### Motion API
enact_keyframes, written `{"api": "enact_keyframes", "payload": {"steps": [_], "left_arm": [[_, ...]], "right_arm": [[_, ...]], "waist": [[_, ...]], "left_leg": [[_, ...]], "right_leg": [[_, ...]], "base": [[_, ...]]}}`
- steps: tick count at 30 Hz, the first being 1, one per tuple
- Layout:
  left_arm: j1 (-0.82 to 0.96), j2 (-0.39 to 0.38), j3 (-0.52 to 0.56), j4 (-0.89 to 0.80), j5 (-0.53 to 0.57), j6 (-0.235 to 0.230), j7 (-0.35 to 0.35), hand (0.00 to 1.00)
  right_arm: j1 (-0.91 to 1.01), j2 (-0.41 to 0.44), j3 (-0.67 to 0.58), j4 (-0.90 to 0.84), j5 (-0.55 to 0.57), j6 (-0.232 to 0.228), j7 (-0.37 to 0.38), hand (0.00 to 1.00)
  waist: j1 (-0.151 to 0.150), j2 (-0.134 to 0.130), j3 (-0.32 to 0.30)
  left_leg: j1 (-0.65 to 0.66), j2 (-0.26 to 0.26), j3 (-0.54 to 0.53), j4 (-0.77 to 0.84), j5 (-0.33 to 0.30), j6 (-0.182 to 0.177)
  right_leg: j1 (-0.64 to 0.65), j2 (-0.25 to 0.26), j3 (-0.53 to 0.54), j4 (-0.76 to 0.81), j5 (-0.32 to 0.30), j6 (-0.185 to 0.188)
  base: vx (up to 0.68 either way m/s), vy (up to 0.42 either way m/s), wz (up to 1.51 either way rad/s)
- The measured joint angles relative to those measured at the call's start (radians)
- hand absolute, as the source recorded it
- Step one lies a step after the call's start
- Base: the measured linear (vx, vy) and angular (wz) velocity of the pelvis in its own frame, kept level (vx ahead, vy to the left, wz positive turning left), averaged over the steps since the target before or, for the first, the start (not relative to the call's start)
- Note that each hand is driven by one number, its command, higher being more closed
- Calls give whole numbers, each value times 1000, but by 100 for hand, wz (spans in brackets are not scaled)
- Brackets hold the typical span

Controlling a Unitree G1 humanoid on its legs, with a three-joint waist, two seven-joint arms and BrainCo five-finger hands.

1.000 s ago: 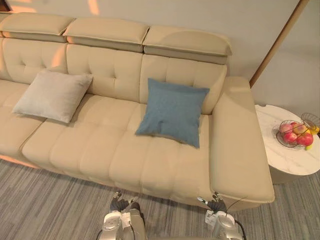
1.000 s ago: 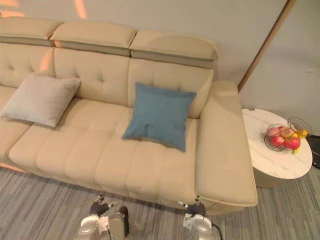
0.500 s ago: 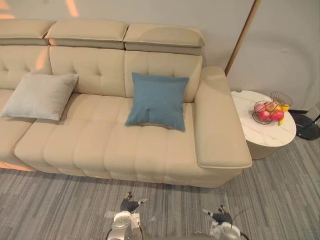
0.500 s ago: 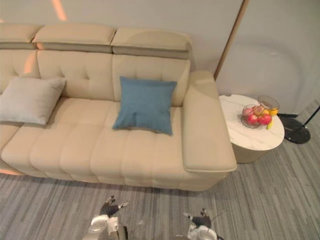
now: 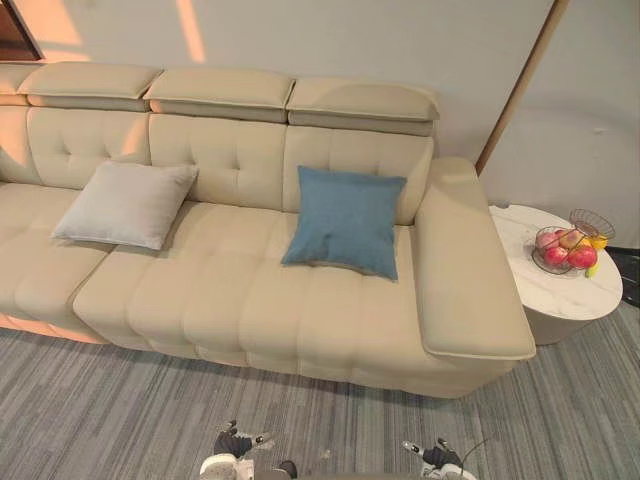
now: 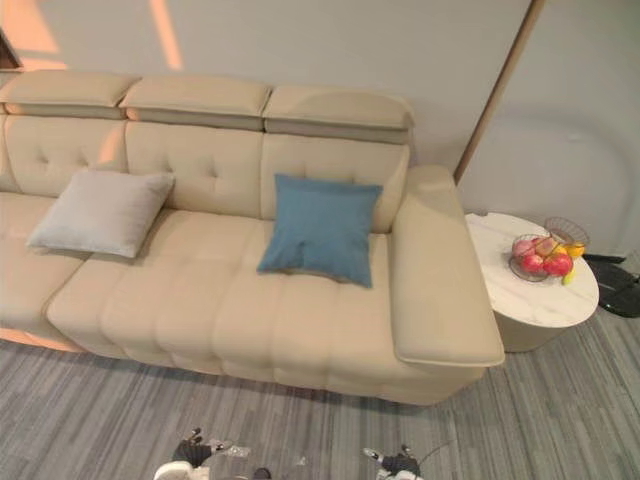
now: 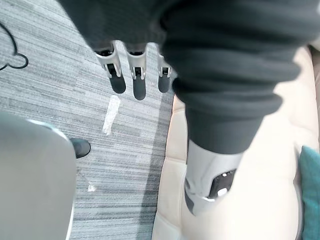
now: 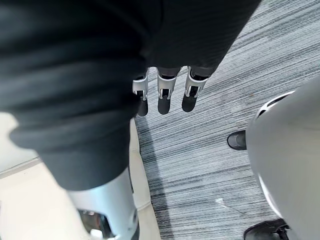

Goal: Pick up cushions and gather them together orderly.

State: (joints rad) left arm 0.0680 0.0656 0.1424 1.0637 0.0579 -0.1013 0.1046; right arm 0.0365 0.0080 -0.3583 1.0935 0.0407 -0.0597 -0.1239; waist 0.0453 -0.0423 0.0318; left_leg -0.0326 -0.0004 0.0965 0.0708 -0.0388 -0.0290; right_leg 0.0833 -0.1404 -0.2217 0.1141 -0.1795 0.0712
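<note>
With nothing picked up yet, the left hand (image 5: 232, 443) and right hand (image 5: 438, 458) hang loose, uncurled and empty before the sofa (image 5: 250, 300), where the blue cushion (image 5: 345, 220) leans near its armrest (image 5: 468, 260) and the pale cushion (image 5: 127, 203), maybe leaning too, sits well apart.

Sofa (image 5: 250, 300) w/ grey cushion (image 5: 125, 205), blue cushion (image 5: 345, 220)

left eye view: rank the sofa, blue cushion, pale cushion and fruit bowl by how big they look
1. sofa, by far the largest.
2. blue cushion and pale cushion: they look about alike, the pale one wider and the blue one taller, so no ranking between them.
3. wire fruit bowl, the smallest.
</note>
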Motion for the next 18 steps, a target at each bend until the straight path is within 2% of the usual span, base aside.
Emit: {"api": "enact_keyframes", "payload": {"steps": [1,13,18], "left_arm": [[-14,18,-5,28,20,0,-2,0],[-34,26,-49,28,22,6,-2,0],[-47,43,-82,28,41,27,-1,0]], "right_arm": [[-18,-50,19,34,0,-1,1,0],[-14,-51,16,30,-3,3,-1,0],[-11,-54,7,17,-3,15,-4,0]], "waist": [[-40,1,55],[-54,7,63],[-64,13,69]], "left_leg": [[139,-22,-7,-173,51,1],[101,-24,4,-175,52,2],[102,-22,58,-174,45,-3]], "right_leg": [[78,-2,36,-49,4,-1],[38,-9,38,-46,-4,13],[27,-12,68,-47,-7,17]], "base": [[0,0,0],[3,-1,-1],[76,-10,-15]]}}
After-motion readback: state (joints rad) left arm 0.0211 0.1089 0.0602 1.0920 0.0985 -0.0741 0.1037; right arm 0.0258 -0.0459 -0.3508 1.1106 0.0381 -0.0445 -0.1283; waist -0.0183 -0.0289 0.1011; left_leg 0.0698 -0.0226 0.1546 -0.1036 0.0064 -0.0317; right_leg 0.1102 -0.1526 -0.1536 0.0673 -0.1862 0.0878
